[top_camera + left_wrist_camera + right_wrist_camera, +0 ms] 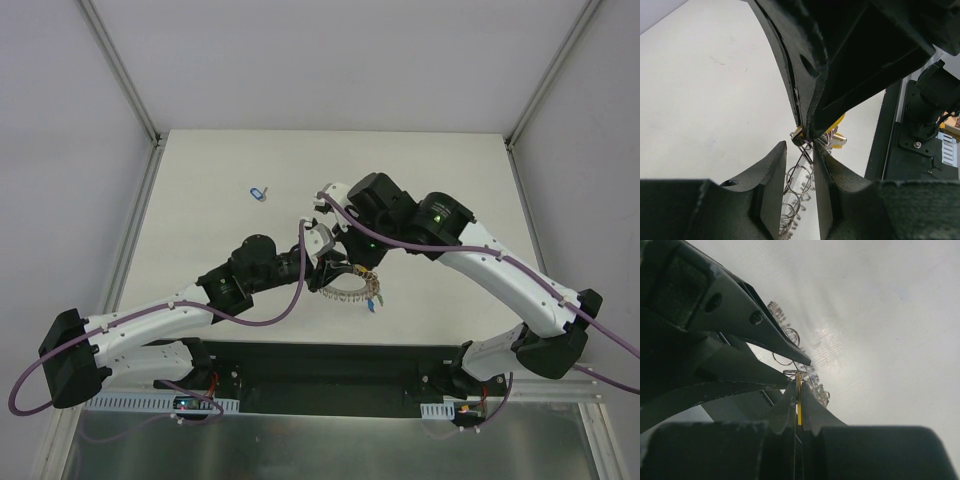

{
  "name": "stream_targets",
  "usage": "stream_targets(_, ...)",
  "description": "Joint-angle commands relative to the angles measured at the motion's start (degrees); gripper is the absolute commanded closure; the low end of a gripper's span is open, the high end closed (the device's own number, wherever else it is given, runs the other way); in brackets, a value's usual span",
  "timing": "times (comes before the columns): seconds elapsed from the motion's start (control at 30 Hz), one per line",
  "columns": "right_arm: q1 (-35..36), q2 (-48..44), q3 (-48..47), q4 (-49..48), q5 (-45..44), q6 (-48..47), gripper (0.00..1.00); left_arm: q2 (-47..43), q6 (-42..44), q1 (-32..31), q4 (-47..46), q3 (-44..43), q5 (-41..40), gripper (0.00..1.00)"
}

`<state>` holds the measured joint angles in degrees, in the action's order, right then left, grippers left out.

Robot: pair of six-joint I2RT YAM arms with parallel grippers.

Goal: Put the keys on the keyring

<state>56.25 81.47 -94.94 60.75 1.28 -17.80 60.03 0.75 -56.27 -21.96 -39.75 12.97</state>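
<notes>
The keyring (pixel 350 291) is held up above the table's near middle, a blue-tagged key (pixel 372 300) hanging at its right edge. My left gripper (pixel 328 268) is at the ring's far rim. In the left wrist view its fingers (pixel 771 175) stand part open around the ring's wire loops (pixel 799 177). My right gripper (pixel 344 264) comes down from behind onto the same spot, shut on a yellow-tagged key (pixel 798 402), seen edge-on between its jaws. The yellow tag (pixel 839 122) touches a wire loop (pixel 799 373) at the fingertips. A second blue-tagged key (pixel 258 192) lies loose at the far left.
The table is white, with metal frame posts (pixel 120 70) at its far corners. A black base plate (pixel 330 365) runs along the near edge, and both arms cross above the near middle.
</notes>
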Motion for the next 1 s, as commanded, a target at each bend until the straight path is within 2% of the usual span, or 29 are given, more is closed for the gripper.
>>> stream_targets(0.0, 0.44, -0.35, -3.50, -0.11, -0.93, 1.89, 0.99, 0.26, -0.14, -0.33, -0.90, -0.86, 0.21, 0.73)
stream_targets(0.53, 0.79, -0.88, -3.94, 0.95, -0.58, 1.72, 0.99, 1.41, 1.79, -0.33, 0.68, -0.77, -1.28, 0.77)
stream_targets(0.67, 0.70, -1.14, -4.20, 1.12, -0.40, 1.72, 0.99, 1.67, 2.76, -0.33, 2.26, -1.12, -2.51, 0.85)
stream_targets(0.83, 0.70, -1.49, -4.82, 1.65, -0.58, 1.28, 0.99, 1.84, 3.46, -0.33, 3.14, -1.39, -2.78, 0.89)
stream_targets(0.97, 0.70, -1.84, -4.91, 1.91, -0.66, 1.02, 0.99, 2.28, 3.64, -0.33, 3.32, -1.47, -2.34, 0.89)
